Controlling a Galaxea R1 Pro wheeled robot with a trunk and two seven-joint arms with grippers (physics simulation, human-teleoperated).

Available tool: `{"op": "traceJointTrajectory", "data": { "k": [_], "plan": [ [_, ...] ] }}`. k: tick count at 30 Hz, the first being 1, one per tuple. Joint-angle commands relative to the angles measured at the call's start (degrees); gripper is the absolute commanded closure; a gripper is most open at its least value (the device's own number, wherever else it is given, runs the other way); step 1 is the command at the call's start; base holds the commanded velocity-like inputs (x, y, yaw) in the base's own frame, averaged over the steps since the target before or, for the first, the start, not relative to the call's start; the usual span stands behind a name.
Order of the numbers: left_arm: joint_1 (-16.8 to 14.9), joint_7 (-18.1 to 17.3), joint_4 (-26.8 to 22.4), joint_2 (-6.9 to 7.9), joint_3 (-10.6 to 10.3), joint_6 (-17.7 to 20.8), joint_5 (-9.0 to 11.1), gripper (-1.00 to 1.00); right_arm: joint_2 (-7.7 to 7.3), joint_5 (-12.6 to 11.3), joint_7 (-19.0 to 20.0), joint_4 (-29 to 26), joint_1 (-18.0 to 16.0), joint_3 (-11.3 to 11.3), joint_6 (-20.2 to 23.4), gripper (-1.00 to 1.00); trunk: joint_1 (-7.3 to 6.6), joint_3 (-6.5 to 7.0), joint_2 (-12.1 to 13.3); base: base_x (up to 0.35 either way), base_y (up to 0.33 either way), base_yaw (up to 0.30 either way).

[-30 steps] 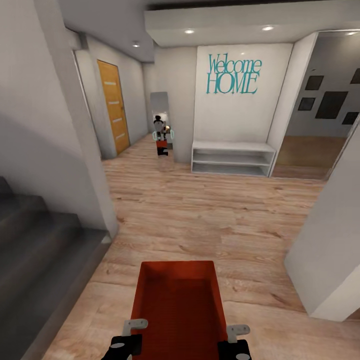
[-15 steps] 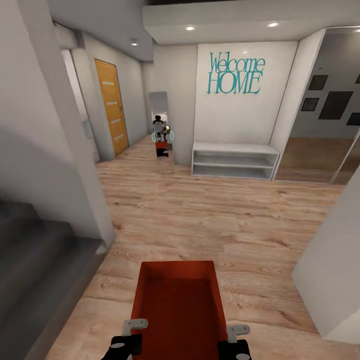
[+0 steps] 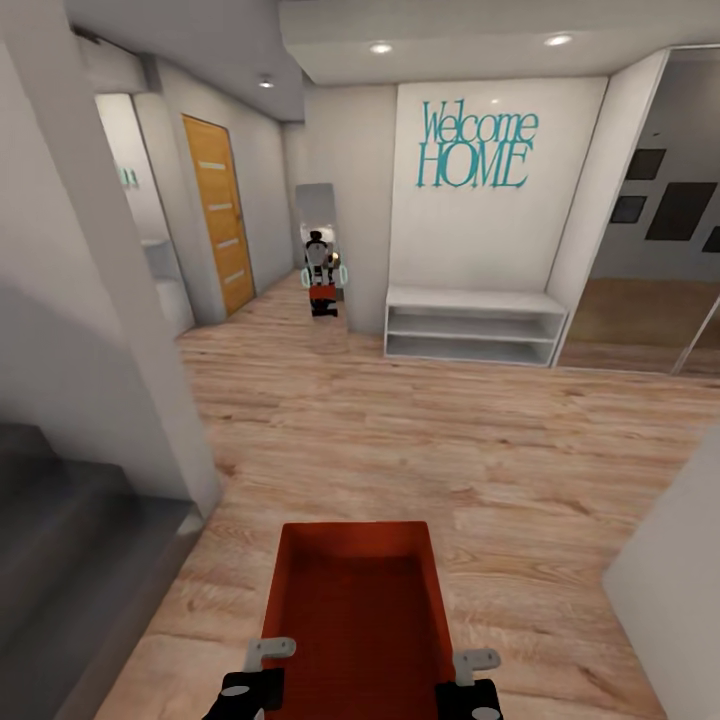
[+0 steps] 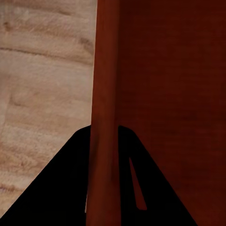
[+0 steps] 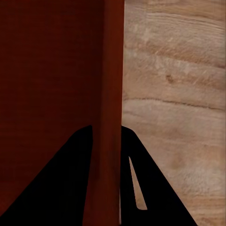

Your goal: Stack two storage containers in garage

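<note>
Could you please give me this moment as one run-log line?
phase: transit, hallway | left hand: gripping container wall | right hand: gripping opposite wall | floor: wood

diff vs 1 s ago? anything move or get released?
Only the robot moved: the view has rolled forward across the wood floor, the grey stairs sliding out at left, more doorway beside the orange door. The storage container stays clamped by left gripper and right gripper, same pose.
</note>
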Motion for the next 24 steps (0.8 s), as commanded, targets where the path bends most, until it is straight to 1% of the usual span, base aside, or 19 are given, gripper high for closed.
{"op": "traceJointTrajectory", "data": {
  "k": [1, 24],
  "plan": [
    [0.0, 0.2, 0.0, -0.11, -3.7, 0.3, 0.5, 1.0, 0.0, -0.4, -0.4, 0.1, -0.1, 0.3, -0.2, 1.0, 0.03, -0.06, 0.0, 0.322, 0.0, 0.0],
    [0.0, 0.2, 0.0, -0.07, -3.7, 0.3, 0.5, 1.0, 0.0, -0.4, -0.4, 0.1, -0.1, 0.3, -0.2, 1.0, 0.03, -0.06, 0.0, 0.322, 0.0, 0.0]
  ]
}}
